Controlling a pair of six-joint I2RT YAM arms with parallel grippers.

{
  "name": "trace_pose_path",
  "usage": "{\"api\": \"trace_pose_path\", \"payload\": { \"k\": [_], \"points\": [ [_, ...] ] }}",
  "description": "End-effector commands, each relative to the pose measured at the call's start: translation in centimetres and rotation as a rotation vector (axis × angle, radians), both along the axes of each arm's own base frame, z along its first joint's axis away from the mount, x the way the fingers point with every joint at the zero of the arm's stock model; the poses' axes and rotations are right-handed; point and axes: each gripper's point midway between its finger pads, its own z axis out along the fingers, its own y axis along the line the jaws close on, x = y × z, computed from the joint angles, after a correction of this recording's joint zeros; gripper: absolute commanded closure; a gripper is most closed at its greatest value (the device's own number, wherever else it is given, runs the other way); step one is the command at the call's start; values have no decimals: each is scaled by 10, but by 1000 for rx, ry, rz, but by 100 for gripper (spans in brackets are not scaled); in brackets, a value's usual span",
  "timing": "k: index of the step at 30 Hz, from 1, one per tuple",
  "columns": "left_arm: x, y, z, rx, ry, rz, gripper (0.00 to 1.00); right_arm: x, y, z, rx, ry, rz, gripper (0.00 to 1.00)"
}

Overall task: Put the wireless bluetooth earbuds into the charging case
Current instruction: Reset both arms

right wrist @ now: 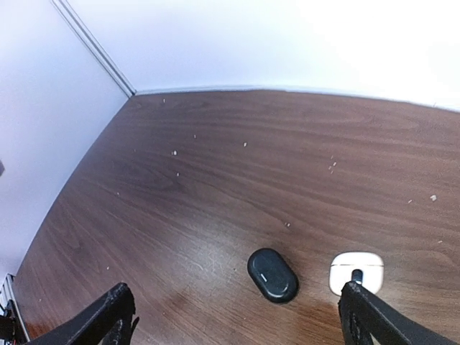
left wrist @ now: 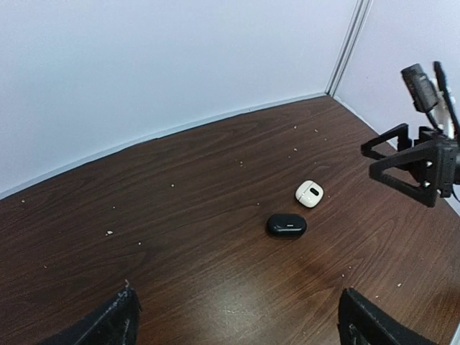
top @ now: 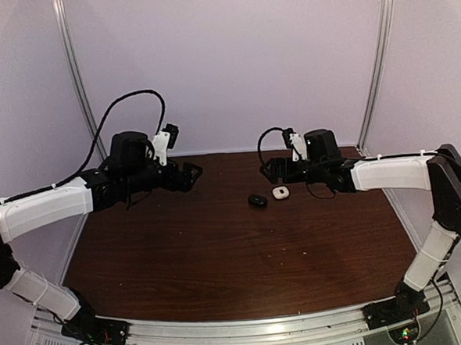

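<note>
Two items on wooden table [top: 220, 259]: black charging case [top: 256, 200], shut; white charging case [top: 280, 192] just right of it, apart. Right gripper [top: 271, 168] just behind black charging case, jaws wide, empty. Left gripper [top: 188, 175] well left of black charging case, jaws wide, empty. Earbuds not discernible.

We see a dark wood-grain surface [top: 220, 259] dotted with pale specks [left wrist: 109, 232]. White walls [top: 232, 63] enclose it, with metal posts [right wrist: 95, 47].
</note>
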Motion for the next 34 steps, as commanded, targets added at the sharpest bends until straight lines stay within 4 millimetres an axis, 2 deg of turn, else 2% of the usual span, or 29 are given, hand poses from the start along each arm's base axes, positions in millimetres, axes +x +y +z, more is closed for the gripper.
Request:
{"api": "trace_pose_path", "payload": {
  "k": [1, 5, 10, 15, 19, 22, 27, 34],
  "points": [
    [14, 3, 16, -65, 13, -6, 2, -3, -38, 43, -45, -116, -111, 0],
    [35, 31, 9, -91, 48, 45, 2, -9, -66, 66, -58, -171, -202, 0],
    [42, 57, -11, -120, 48, 64, 2, -30, -93, 59, -45, -228, -254, 0],
    [30, 62, -50, -155, 92, 45, 2, -49, -114, 32, -5, -214, -327, 0],
    [14, 59, -86, -180, 140, 3, 2, -62, -119, 5, 18, -175, -328, 0],
    [5, 64, -108, -186, 165, 21, 2, -68, -118, -11, 23, -162, -310, 0],
    [-2, 68, -115, -188, 151, 20, 2, -71, -117, -20, 22, -155, -300, 0],
    [0, 75, -103, -191, 102, 56, 2, -71, -122, -11, 35, -205, -316, 0]
  ]
}}
